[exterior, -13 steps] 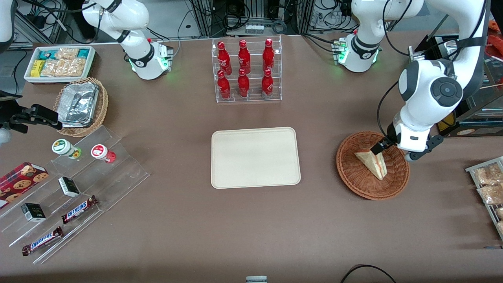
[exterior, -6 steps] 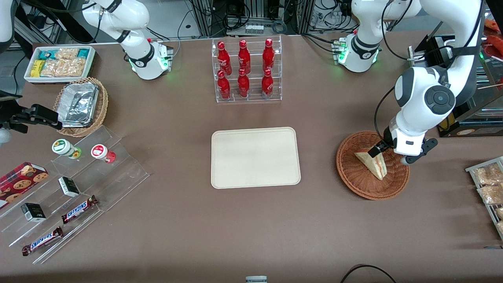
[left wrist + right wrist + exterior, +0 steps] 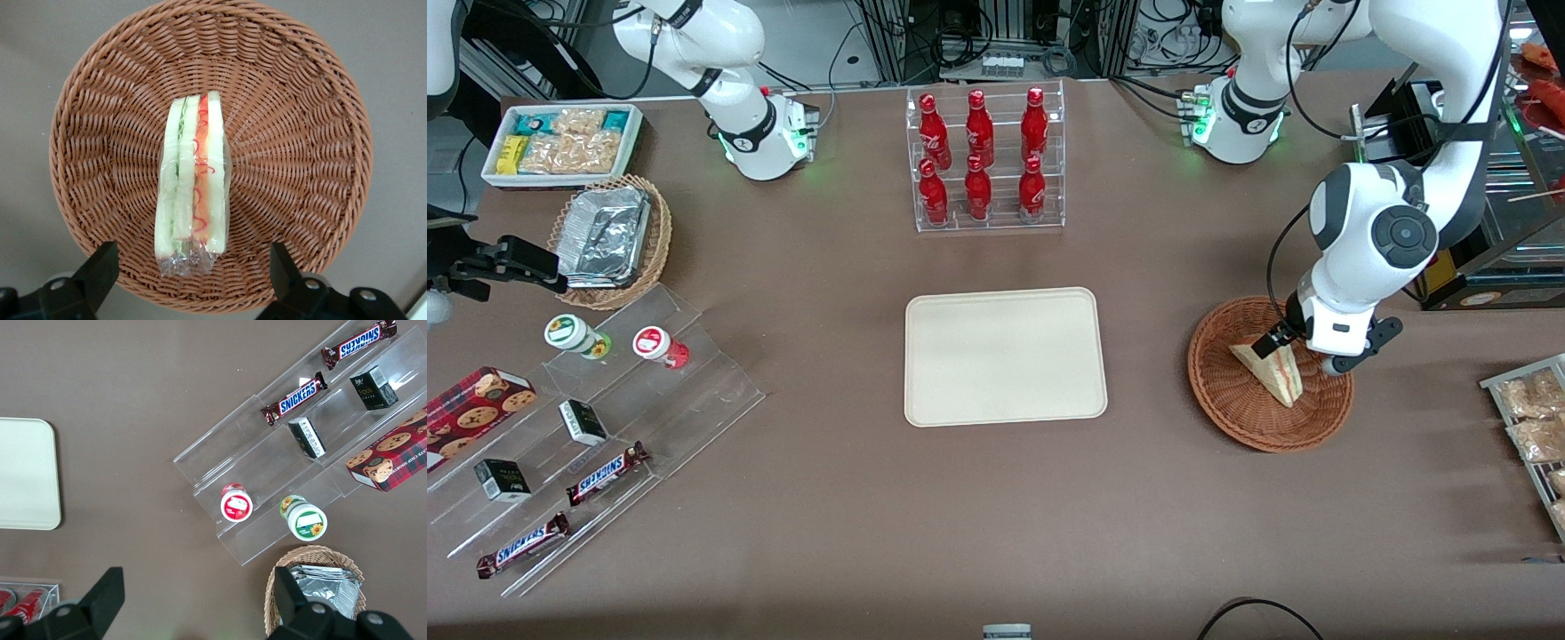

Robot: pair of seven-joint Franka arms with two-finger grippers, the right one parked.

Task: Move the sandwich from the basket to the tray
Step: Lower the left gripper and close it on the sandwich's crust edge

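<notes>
Sandwich [image 3: 192, 187] – clear-wrapped wedge, red-green filling – in basket [image 3: 300, 120]; pincer [image 3: 190, 270] above, spread wide, empty

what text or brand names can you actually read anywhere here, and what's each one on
"SNICKERS": on the two chocolate bars lying on the clear acrylic stand.
Red bottles: white script, too small to read.
Small dark boxes, the two round lids and the cookie box: print too small to read.
The sandwich, basket, tray and open gripper above the basket carry no text.
</notes>
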